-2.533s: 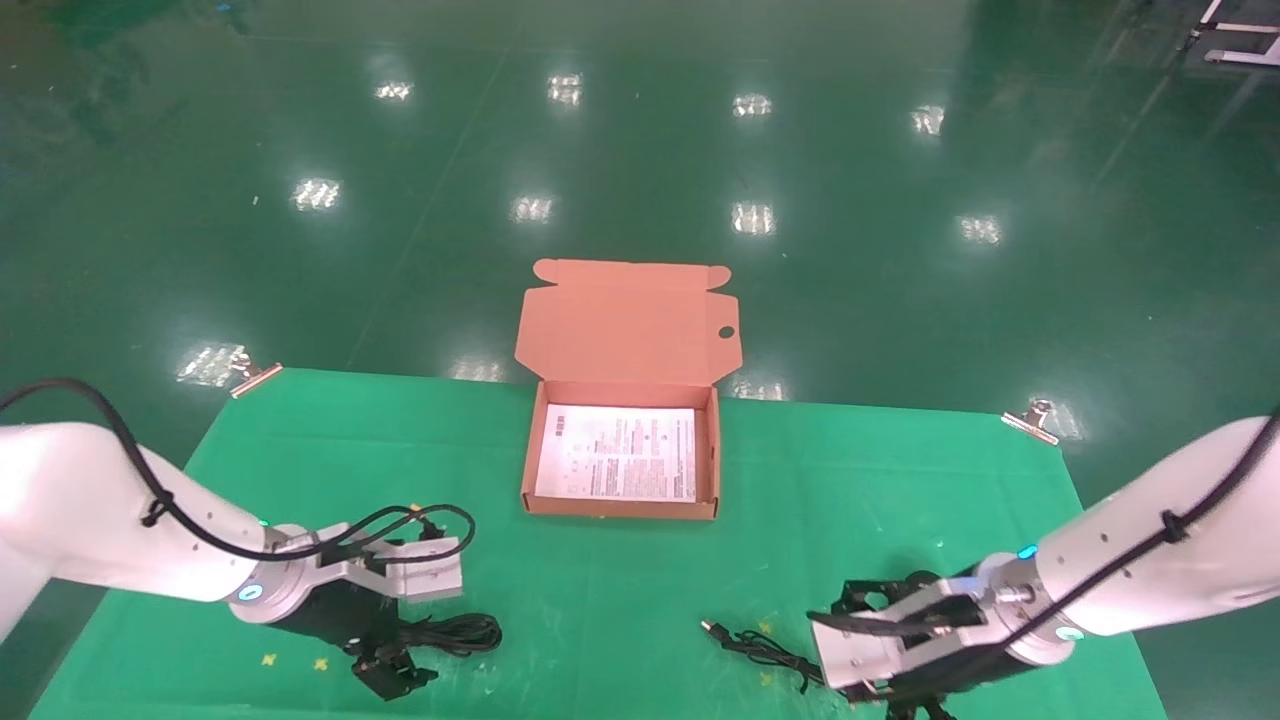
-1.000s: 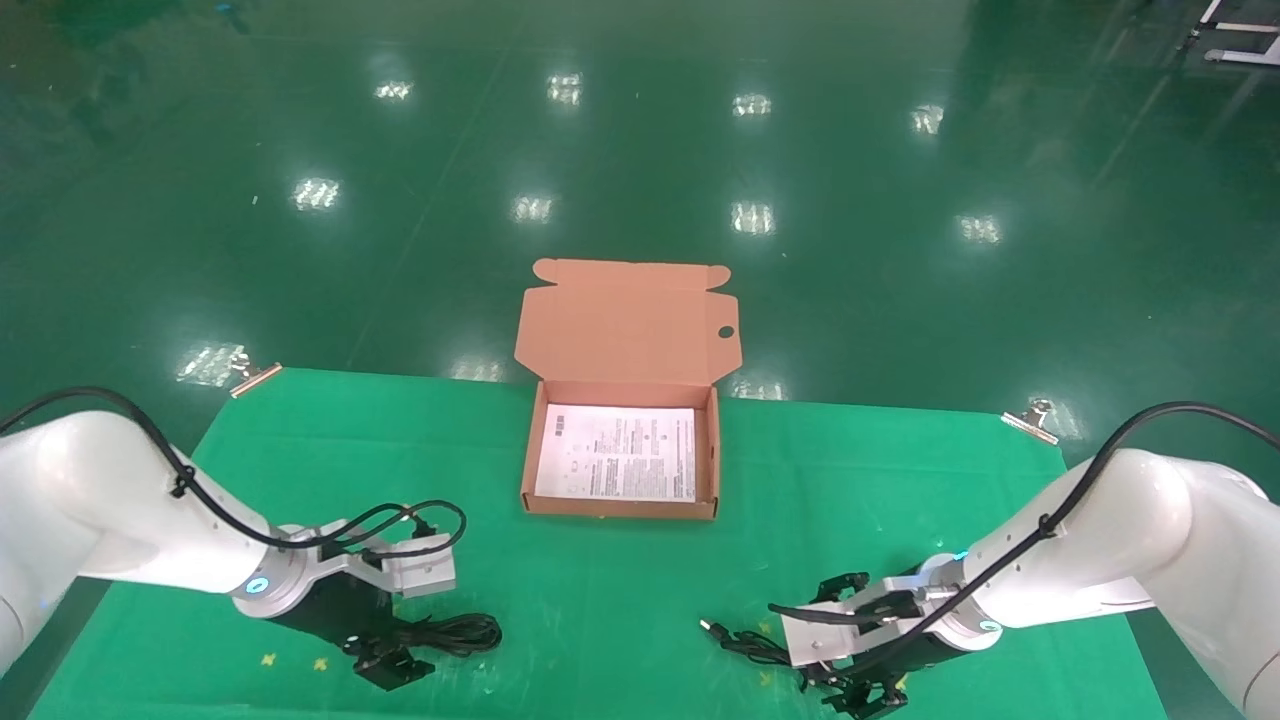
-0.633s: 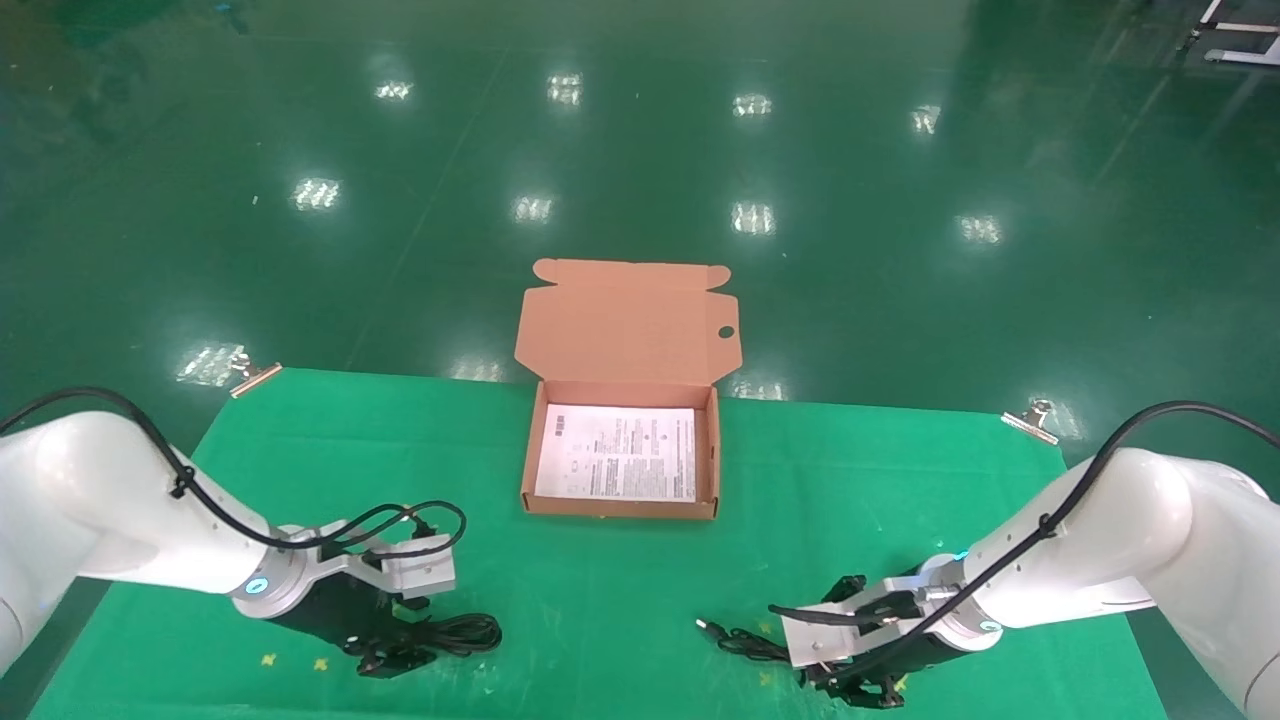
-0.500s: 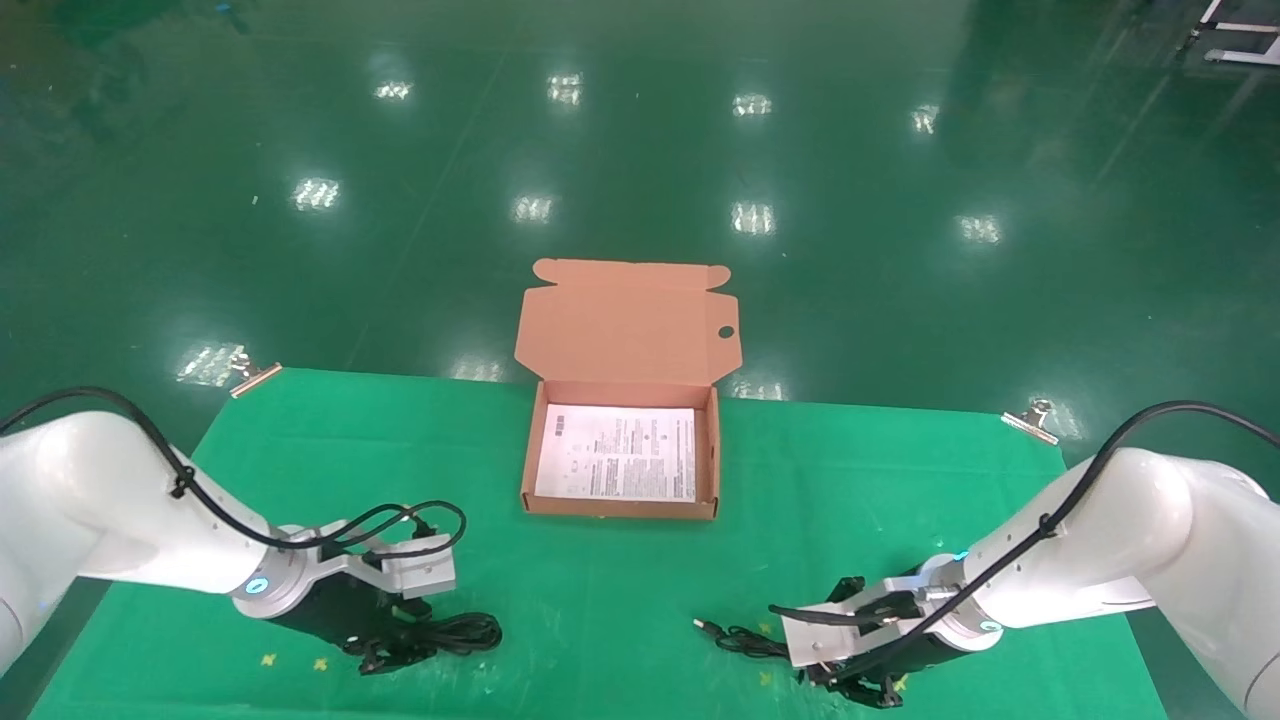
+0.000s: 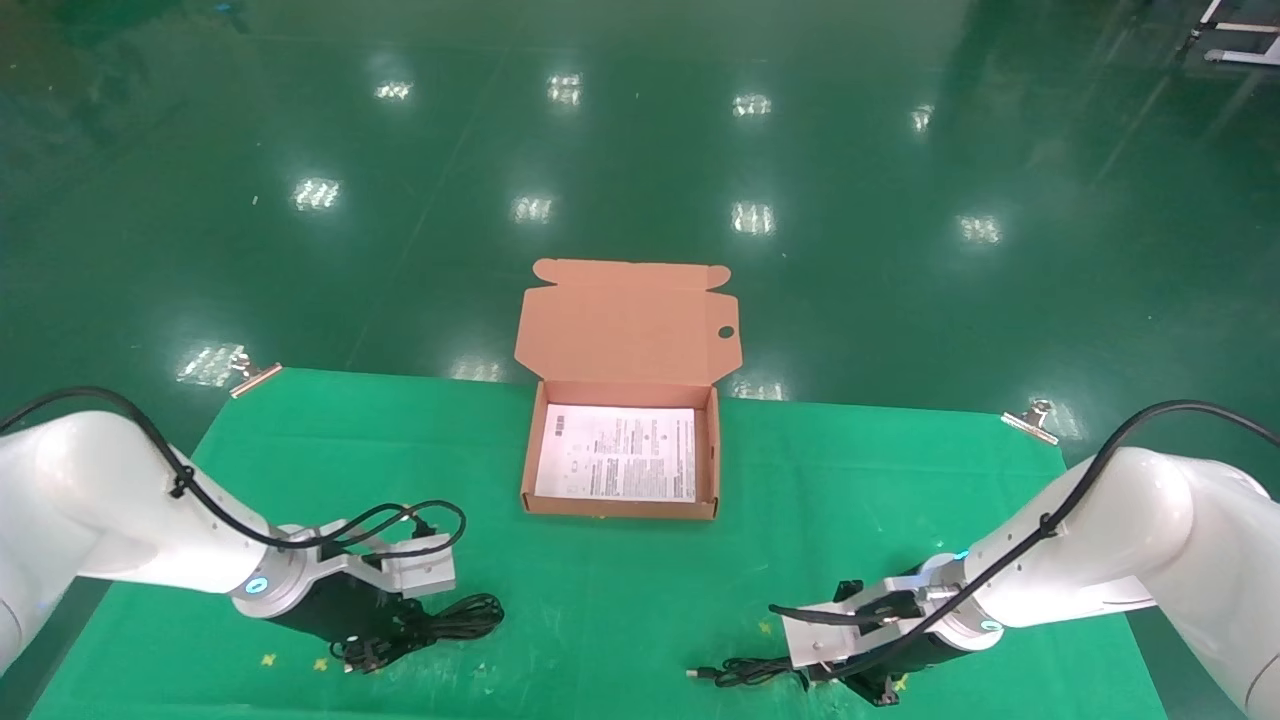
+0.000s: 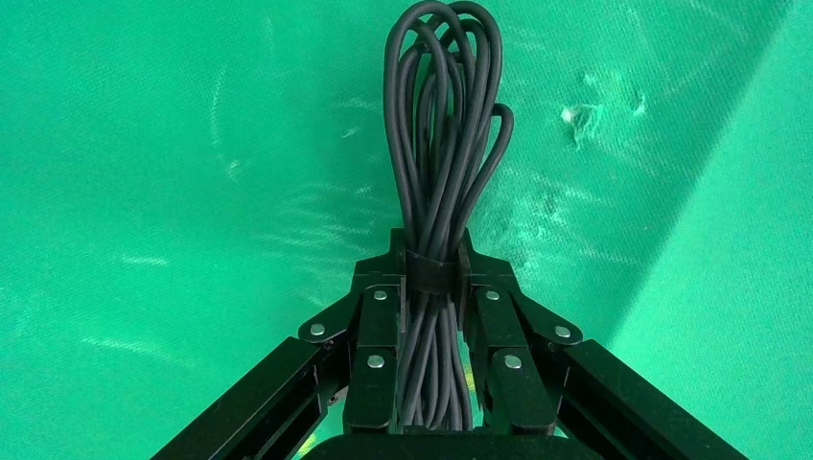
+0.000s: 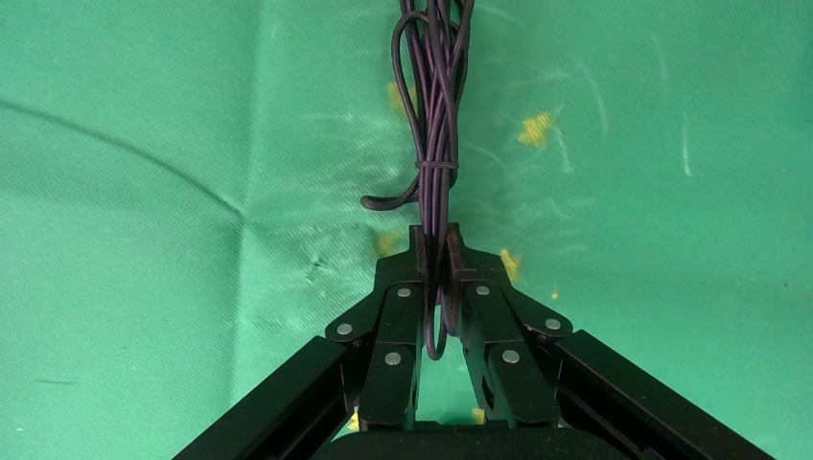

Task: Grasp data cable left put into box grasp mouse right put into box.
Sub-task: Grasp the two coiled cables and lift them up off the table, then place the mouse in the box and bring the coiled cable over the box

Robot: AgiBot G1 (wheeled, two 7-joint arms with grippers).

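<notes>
The data cable (image 5: 462, 614), a black looped bundle bound by a black strap, lies at the front left of the green mat. My left gripper (image 5: 400, 628) is shut on it at the strap; the left wrist view shows the loops (image 6: 443, 115) sticking out past the gripper (image 6: 429, 251). My right gripper (image 5: 860, 685), low at the front right, is shut on the mouse's thin tied cord (image 5: 745, 672). The right wrist view shows the cord (image 7: 433, 96) running out of the gripper (image 7: 436, 240). The mouse body is hidden. The salmon-orange box (image 5: 620, 510) stands open at the middle back.
A printed white sheet (image 5: 618, 452) lies on the box floor, and the lid (image 5: 625, 320) leans back beyond the table edge. Metal clips (image 5: 255, 378) (image 5: 1030, 420) hold the mat's far corners. Bare mat lies between the two grippers and the box.
Both grippers dropped to the mat and shut, the left on the data cable, the right on the mouse cord. The cable bundle shifted slightly, and the cord's USB tip slid toward the front edge.
</notes>
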